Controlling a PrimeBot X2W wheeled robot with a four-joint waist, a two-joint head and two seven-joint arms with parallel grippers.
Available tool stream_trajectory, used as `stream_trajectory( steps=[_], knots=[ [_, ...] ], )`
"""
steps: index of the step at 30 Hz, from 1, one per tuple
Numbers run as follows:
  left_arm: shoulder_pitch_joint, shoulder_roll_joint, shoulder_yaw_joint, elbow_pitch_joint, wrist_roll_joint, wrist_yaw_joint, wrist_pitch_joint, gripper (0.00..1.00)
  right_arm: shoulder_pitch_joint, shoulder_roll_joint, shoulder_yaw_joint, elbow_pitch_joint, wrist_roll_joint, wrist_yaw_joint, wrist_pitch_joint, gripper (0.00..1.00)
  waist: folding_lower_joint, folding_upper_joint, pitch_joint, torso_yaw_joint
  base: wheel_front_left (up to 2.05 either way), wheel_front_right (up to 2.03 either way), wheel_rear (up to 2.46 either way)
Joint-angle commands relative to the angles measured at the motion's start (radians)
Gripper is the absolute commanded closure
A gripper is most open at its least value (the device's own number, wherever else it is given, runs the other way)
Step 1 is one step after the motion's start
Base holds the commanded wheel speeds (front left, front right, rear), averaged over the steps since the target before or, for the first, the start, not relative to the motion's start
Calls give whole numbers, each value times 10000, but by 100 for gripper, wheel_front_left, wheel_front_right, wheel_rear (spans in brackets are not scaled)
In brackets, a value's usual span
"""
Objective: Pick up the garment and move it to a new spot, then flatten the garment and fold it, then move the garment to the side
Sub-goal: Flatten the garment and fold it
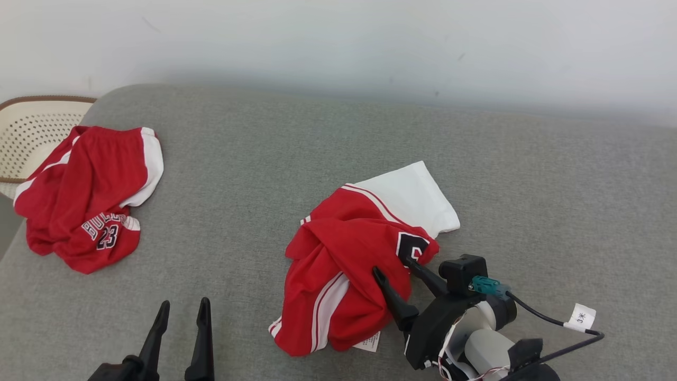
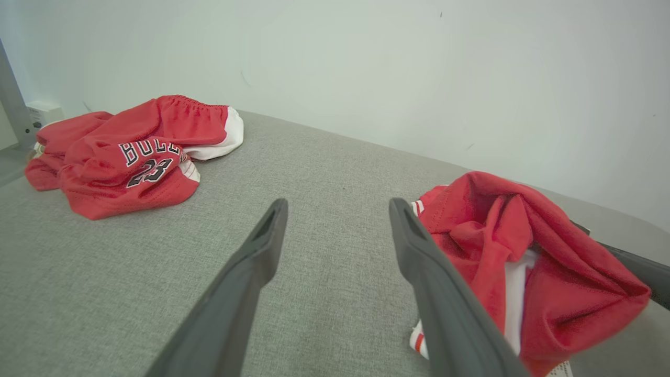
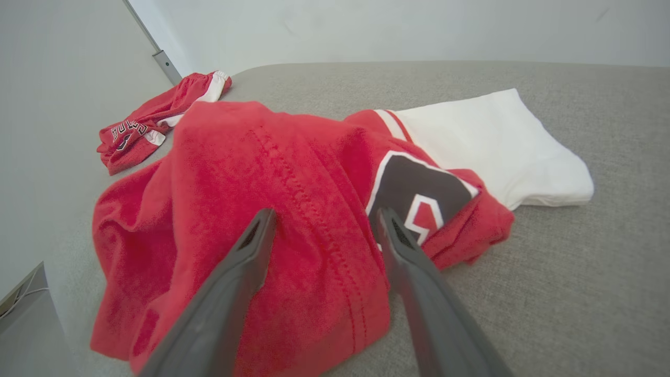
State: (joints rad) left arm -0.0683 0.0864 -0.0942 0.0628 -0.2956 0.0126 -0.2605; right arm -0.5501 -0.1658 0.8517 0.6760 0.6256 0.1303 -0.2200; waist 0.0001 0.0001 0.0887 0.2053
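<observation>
Your right claw point(image 1: 392, 264) is spread, tips on the crumpled red-and-white garment point(image 1: 328, 254) mid-cushion point(image 1: 264, 159), nothing pinched. Left claw point(image 1: 184, 301) is spread over bare cushion. Head view adds the basket point(image 1: 31, 132) beside the second jersey point(image 1: 84, 196). Right wrist view adds the stitched seam point(image 3: 301, 209) between the fingers.

The red-and-white garment point(image 1: 338, 264) lies crumpled on the grey cushion point(image 1: 264, 169).
</observation>
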Motion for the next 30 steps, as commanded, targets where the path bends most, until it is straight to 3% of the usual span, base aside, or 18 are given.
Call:
stream_trajectory(
  steps=[1,2,3,4,5,17,30],
  knots=[
    [-70,-40,36,67,155,-51,-40,0,-150,18,191,231,186,8,-8,0,-1,-1,18,163,0,0,0],
    [-78,-70,35,97,154,-94,-40,0,-204,40,308,394,309,8,29,0,-1,-1,21,213,0,0,0],
    [-77,-96,55,117,157,-96,-40,0,-275,60,434,495,400,8,16,24,-1,-1,20,247,0,0,0],
    [-74,-108,87,136,154,-122,-40,0,-374,48,515,583,502,8,-41,57,-1,-1,21,273,0,0,0],
    [-62,-123,130,145,154,-149,-40,0,-445,41,598,646,590,8,-114,98,-1,-1,17,284,0,0,0],
    [41,-255,445,244,291,-274,-40,0,-775,-119,800,516,700,8,-472,100,-1,-1,-179,-115,0,0,0],
    [347,-337,705,188,284,-324,-39,0,-80,-1153,-2483,-1598,-806,8,-468,100,-1,-1,-221,-1019,0,0,0]
  ],
)
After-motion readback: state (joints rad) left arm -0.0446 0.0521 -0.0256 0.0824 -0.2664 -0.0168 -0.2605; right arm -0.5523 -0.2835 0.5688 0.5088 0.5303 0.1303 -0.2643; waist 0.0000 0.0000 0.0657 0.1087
